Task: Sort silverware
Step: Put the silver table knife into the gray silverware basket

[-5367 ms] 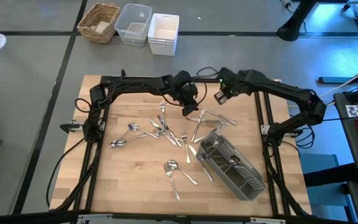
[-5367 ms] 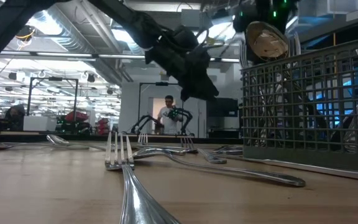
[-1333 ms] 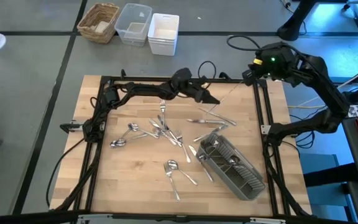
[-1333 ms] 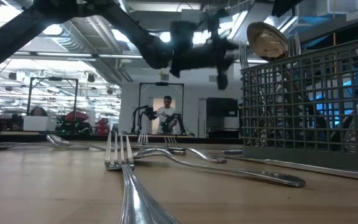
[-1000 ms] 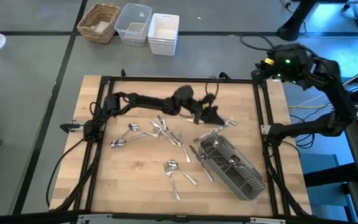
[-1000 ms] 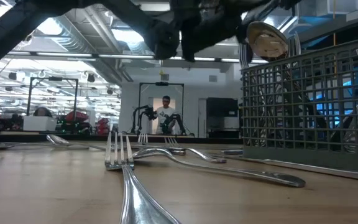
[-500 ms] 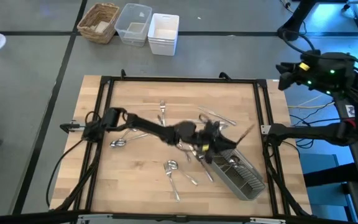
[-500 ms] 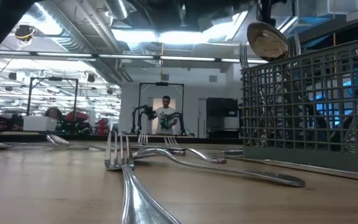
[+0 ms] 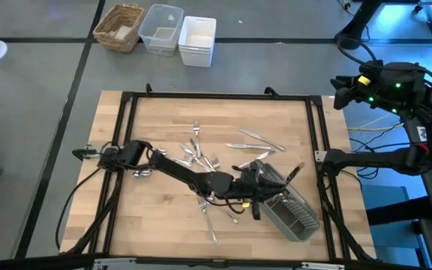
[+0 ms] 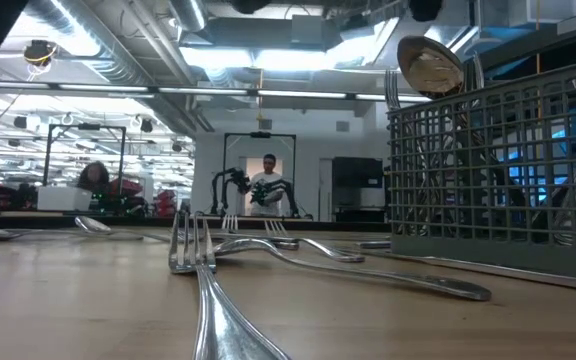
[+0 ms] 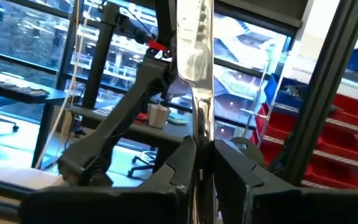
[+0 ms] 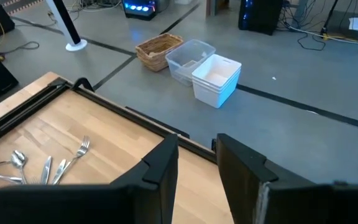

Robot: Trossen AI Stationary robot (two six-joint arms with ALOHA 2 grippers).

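My left gripper (image 9: 255,182), at the table's (image 9: 156,225) five o'clock, grips a knife (image 11: 194,56) blade-up by its handle, poised over the caddy (image 9: 287,204) for dropping in. My right gripper (image 12: 194,165) waits, parted, off-table at two o'clock.

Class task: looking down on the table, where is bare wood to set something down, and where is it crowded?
Bare: the table near its left corner, and the strip along the far rail. Crowded: the middle, with scattered silverware, and the near right, where the left gripper holds a knife by the caddy.
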